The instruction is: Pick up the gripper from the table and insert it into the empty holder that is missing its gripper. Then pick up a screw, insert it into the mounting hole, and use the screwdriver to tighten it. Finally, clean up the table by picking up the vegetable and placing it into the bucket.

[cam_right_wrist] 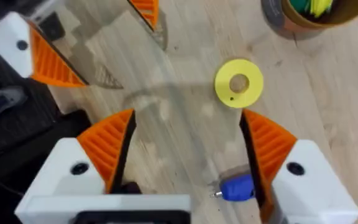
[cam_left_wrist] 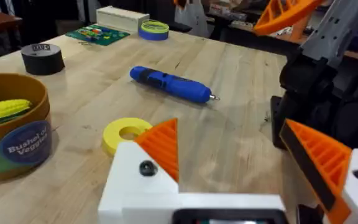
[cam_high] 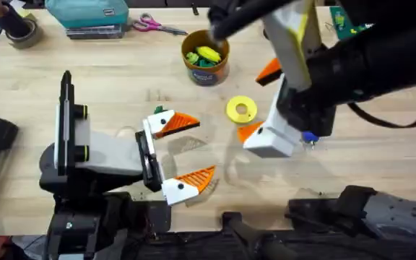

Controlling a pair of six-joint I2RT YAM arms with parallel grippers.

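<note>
Your right arm is hanging over most of the screwdriver (cam_high: pixel 309 137) in the overhead view, leaving just a blue end showing; the left wrist view is showing it whole, lying on the pale wooden table (cam_high: pixel 121 79). The right gripper (cam_right_wrist: pixel 188 155) is hovering released above its tip, holding nothing. The left gripper (cam_high: pixel 186 152) is also sitting spread and empty. The bucket (cam_high: pixel 206 58) is standing beyond a yellow disc (cam_high: pixel 241 109), green and yellow pieces showing inside it.
</note>
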